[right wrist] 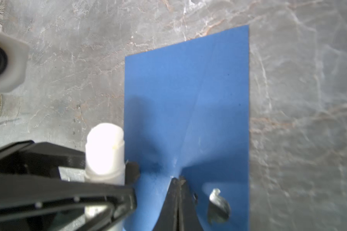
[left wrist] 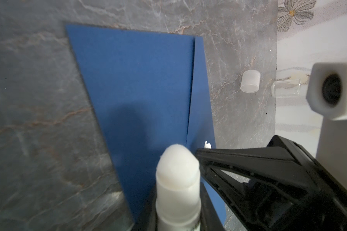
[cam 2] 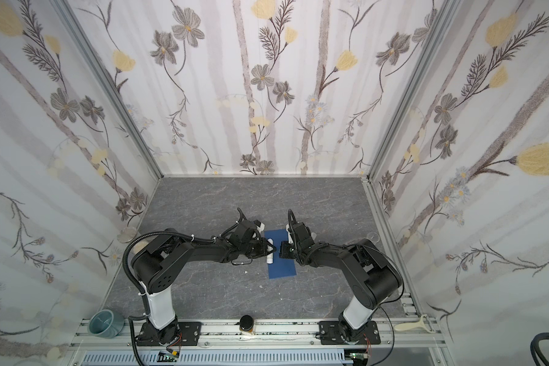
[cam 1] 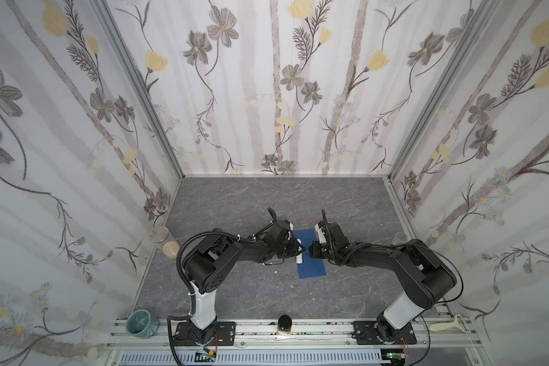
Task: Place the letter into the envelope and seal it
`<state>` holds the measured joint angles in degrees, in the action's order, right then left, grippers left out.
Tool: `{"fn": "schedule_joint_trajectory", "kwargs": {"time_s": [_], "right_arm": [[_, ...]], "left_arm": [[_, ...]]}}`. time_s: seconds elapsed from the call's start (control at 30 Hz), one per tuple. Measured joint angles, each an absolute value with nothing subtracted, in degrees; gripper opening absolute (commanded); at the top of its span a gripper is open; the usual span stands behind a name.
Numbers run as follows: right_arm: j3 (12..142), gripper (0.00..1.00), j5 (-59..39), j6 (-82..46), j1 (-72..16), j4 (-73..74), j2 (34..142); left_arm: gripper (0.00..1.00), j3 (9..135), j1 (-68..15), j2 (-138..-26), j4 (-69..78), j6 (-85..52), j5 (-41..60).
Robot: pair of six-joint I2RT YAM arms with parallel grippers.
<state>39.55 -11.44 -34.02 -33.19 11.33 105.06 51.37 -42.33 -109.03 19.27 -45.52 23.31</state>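
your dark blue envelope [cam 1: 309, 253] lies flat on the grey marbled bench [cam 1: 267, 202], floral-papered walls [cam 1: 267, 95] around it; at its left edge your left claw [cam 1: 295, 250] grips a white glue stick [cam 1: 299, 257], right claw [right wrist: 177, 180] pinched closed, tips on it

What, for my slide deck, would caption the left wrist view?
Left claw holds an uncapped glue stick at the blue envelope's edge.

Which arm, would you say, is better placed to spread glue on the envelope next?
Left: the left gripper holds the uncapped glue stick at the envelope; the right gripper is shut, tips at the envelope.
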Motion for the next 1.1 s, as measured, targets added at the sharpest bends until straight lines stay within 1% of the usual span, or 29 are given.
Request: {"fn": "schedule_joint_trajectory", "kwargs": {"time_s": [0.17,0.47,0.93,1.03,1.1], "right_arm": [[40.40,0.00,-11.44,-34.02,-33.15,12.25,106.10],[36.71,0.00,-12.01,-34.46,-30.24,7.42,100.22],[39.57,0.00,-16.14,-34.41,-30.44,11.16,105.82],[38.83,0.00,-16.05,-34.41,-30.41,10.48,104.49],[37.95,0.00,-15.42,-33.98,-30.41,7.20,102.10]], "left_arm": [[0.00,51.42,-42.33,-109.30,19.68,-46.52,23.33],[0.00,51.88,-42.33,-109.93,19.94,-46.81,23.59],[0.00,54.30,-42.33,-111.96,19.92,-47.99,24.38],[0.00,53.78,-42.33,-111.79,20.64,-48.01,24.32],[0.00,53.01,-42.33,-111.39,21.19,-48.01,24.08]]}}
